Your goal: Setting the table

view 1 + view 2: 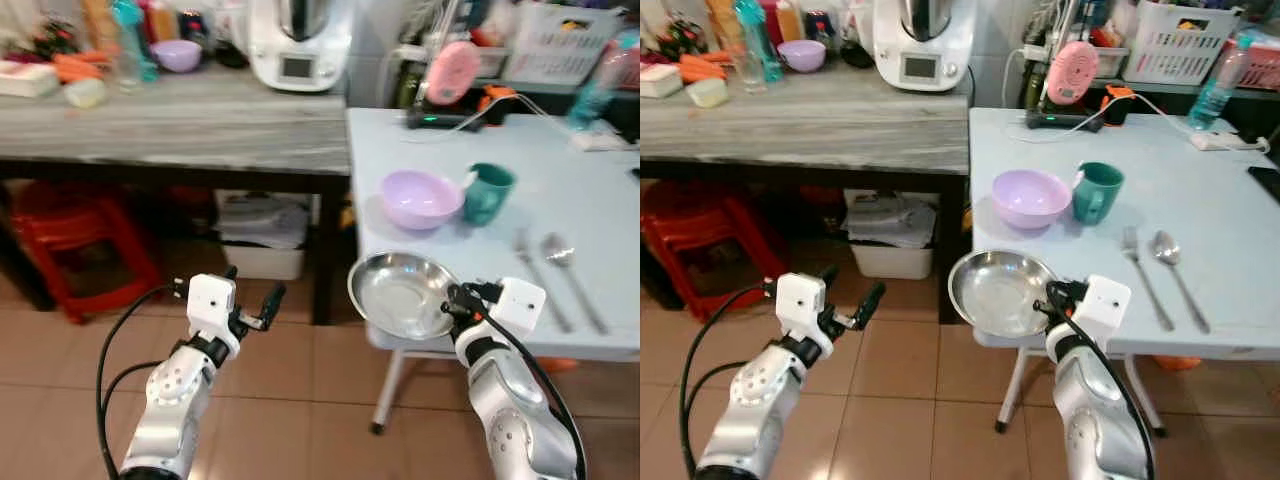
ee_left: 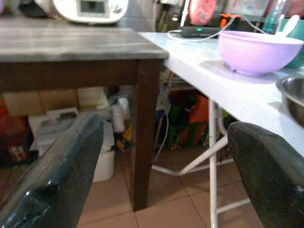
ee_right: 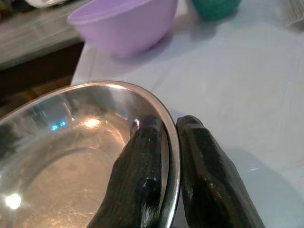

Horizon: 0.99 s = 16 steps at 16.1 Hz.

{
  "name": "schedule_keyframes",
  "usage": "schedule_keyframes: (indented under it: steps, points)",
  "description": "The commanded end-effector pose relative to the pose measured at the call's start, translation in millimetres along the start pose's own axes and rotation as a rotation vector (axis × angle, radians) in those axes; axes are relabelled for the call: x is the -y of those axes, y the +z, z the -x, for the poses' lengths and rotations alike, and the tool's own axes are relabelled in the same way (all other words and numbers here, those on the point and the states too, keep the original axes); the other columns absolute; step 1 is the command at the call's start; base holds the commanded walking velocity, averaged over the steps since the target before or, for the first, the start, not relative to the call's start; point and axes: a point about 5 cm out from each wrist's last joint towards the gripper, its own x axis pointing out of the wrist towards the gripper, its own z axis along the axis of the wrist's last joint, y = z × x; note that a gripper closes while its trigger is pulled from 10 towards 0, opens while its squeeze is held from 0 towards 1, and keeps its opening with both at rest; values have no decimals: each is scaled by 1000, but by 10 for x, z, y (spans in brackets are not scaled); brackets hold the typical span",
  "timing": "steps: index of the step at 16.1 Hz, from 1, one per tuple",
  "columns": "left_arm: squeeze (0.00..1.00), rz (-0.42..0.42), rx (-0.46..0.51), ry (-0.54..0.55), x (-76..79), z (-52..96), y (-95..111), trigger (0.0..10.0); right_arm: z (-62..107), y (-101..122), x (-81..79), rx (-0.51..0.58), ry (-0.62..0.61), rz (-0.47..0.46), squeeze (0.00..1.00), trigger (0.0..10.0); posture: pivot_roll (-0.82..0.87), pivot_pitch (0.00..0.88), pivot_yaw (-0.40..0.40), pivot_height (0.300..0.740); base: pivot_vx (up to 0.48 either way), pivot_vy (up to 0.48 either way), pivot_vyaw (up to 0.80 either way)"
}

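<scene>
Steel plate (image 1: 998,290) overhangs the table (image 1: 1230,210) near-left edge, rim pinched between the right gripper (image 1: 1052,301) fingers (image 3: 142,175); slide it level inward left of the fork (image 1: 1143,272), clear of the purple bowl (image 1: 1029,197), keeping the spread-fingered left gripper (image 1: 254,306) off.

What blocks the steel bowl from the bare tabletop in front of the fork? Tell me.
Nothing visible. The right tool pinches the steel bowl by its rim at the table's near corner. The purple bowl and green cup stand farther back, the fork to the right.
</scene>
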Motion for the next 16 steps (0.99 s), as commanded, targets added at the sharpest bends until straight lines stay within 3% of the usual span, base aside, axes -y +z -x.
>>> schedule_keyframes:
  steps: [1,13,16]
  points:
    - [0,-16,-2,-14,-1,11,3,10000,-3,21,-5,12,0,-4,0,10000,-13,0,-22,740,0,480,0]
    - [0,-39,7,-10,8,-27,19,10000,-24,81,1,50,1,11,0,10000,-15,0,-16,740,0,479,0]
    - [0,-78,-1,64,-88,-34,17,10000,-28,108,19,65,-5,10,0,10000,-18,0,-14,740,0,264,0]
